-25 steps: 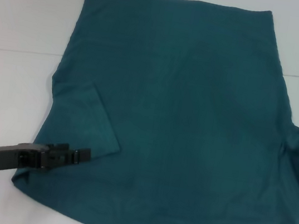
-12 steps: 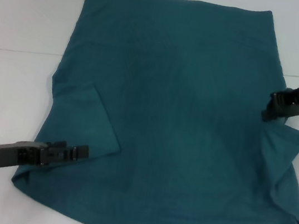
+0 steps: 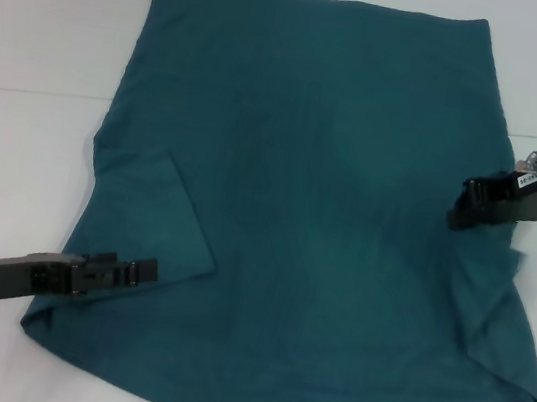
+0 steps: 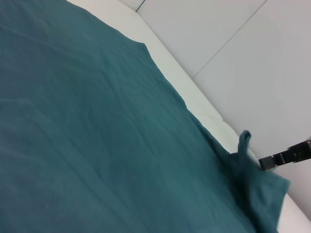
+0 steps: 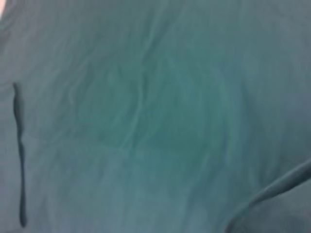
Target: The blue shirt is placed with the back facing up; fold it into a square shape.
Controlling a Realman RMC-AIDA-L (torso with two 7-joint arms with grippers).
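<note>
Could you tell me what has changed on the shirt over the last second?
The right hand has carried the right sleeve of the dark teal-blue cotton T-shirt inward, from off the right edge onto the shirt's body, folding that side over. The left hand has stayed at the already folded left sleeve; the rest of the shirt lies flat on the white table as before.

We see even, bright, diffuse light with soft shadows and no glare; the right wrist view of the dark teal-blue cotton shirt (image 5: 155,116) is blurred.
</note>
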